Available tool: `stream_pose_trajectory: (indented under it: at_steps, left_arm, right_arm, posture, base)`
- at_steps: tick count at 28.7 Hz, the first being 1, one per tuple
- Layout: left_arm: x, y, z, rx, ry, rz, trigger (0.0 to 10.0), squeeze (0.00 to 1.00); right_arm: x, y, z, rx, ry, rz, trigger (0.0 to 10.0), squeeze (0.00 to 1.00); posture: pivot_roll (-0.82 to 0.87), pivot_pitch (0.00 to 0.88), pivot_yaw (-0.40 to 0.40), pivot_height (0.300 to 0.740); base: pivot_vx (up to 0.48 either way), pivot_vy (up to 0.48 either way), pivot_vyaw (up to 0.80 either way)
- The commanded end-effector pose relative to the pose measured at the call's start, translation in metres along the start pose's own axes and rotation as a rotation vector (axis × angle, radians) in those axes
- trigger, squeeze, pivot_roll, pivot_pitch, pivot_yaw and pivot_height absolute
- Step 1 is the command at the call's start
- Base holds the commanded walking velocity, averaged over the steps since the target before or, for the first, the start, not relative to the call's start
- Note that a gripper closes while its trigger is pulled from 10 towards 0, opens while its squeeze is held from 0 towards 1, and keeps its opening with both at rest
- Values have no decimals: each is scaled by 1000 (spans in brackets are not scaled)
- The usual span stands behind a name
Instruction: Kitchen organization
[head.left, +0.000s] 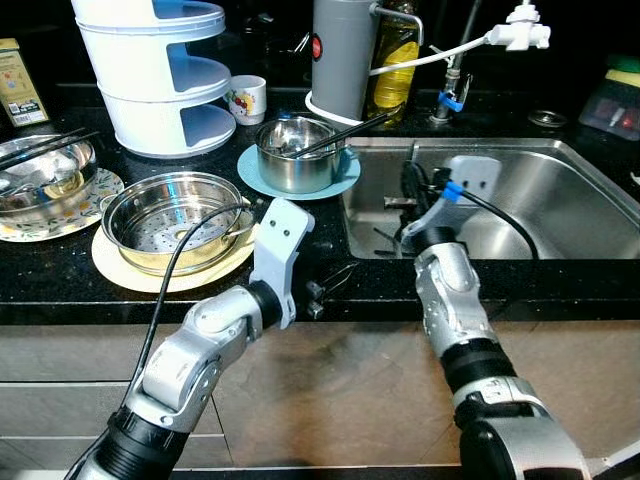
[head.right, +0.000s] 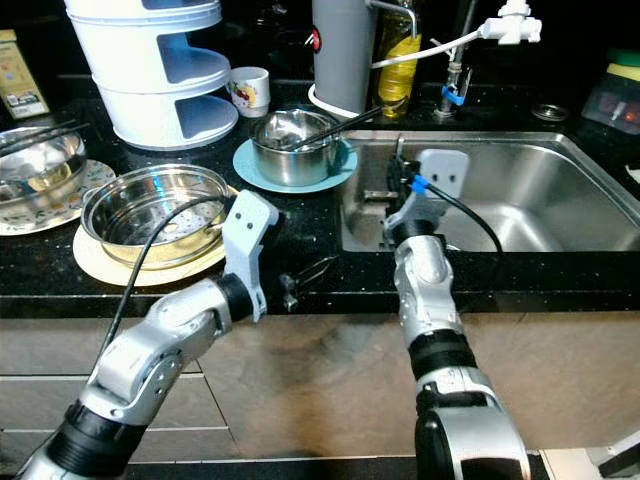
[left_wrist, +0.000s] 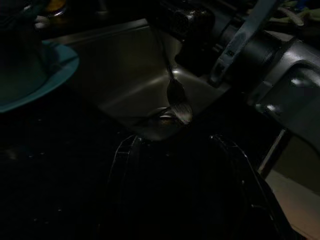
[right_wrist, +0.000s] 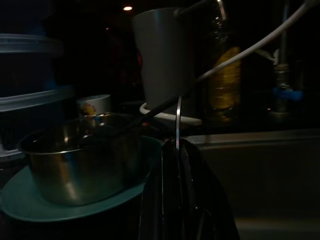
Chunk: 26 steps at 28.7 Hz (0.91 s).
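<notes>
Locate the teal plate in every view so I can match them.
Left eye: teal plate under the steel pot, left of the sink.
Right eye: same spot.
Left wrist: beside the sink wall.
Right wrist: under the pot, beyond the right gripper shut on a spoon.
Shared landmark: the sink.

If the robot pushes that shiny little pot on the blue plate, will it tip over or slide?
The pot looks wide and low, so it would probably slide rather than tip. It sits on a smooth blue plate, so it may skid easily. The dark utensils leaning over its rim would likely shift or clatter out. It looks like thin steel, so probably light.
</notes>
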<state>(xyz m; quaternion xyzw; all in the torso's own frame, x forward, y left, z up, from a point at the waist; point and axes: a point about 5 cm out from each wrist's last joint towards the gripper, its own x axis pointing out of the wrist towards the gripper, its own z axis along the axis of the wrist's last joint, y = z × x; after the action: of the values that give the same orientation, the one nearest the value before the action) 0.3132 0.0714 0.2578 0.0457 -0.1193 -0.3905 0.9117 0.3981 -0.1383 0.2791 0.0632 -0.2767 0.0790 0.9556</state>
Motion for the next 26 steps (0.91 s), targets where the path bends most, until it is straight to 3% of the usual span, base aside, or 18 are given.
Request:
stream_pose_trajectory:
  at_steps: [1, 3, 8, 9, 10, 12, 13, 14, 21, 22, 23, 26]
  left_arm:
    - [1, 4, 1, 19, -6, 25, 10000, 0]
    - [-1, 9, 2, 27, -16, 53, 10000, 0]
    - [-2, 14, 1, 36, -7, 68, 10000, 0]
    - [-2, 14, 0, 42, -4, 69, 10000, 0]
    - [-2, 15, 0, 51, -3, 70, 10000, 0]
    - [-2, 16, 1, 53, -4, 72, 10000, 0]
    - [-1, 16, 1, 54, -7, 74, 10000, 0]
    - [-1, 17, 2, 56, -10, 76, 10000, 0]
    - [1, 20, 5, 52, -38, 96, 10000, 0]
    - [1, 21, 6, 51, -41, 95, 10000, 0]
    - [1, 20, 6, 53, -44, 94, 10000, 0]
    - [2, 20, 7, 53, -46, 90, 10000, 0]
  right_arm:
    - [-4, 0, -12, 8, 47, 4, 0, 0]
    - [3, 2, -6, 11, 24, 22, 0, 0]
    - [9, 4, -3, 9, 32, 53, 1216, 0]
    - [10, 5, -4, 5, 40, 64, 2275, 0]
    - [10, 5, -6, 1, 56, 77, 6863, 0]
    - [10, 6, -7, -3, 62, 81, 6863, 0]
    - [10, 6, -8, -5, 64, 83, 7843, 0]
    - [10, 5, -8, -7, 65, 83, 10000, 0]
    - [10, 0, -7, -20, 62, 66, 10000, 12]
    - [10, -1, -7, -24, 62, 63, 10000, 890]
    - [11, -2, -6, -28, 62, 61, 10000, 1000]
    - [11, -3, -6, -34, 61, 53, 10000, 969]
  posture:
    - [86, 211, 15, 740]
    - [87, 215, 13, 740]
    - [87, 221, 7, 740]
    - [88, 224, 5, 740]
    - [89, 225, 4, 740]
    - [89, 225, 4, 740]
    - [89, 226, 2, 740]
    - [88, 227, 2, 740]
    - [85, 229, 1, 740]
    - [85, 229, 1, 740]
    - [82, 228, 1, 740]
    - [82, 228, 1, 740]
  base:
    - [0, 0, 0]
    - [0, 0, 0]
    - [0, 0, 0]
    - [0, 0, 0]
    - [0, 0, 0]
    - [0, 0, 0]
    - [0, 0, 0]
    - [0, 0, 0]
    - [0, 0, 0]
    - [0, 0, 0]
    - [0, 0, 0]
    - [0, 0, 0]
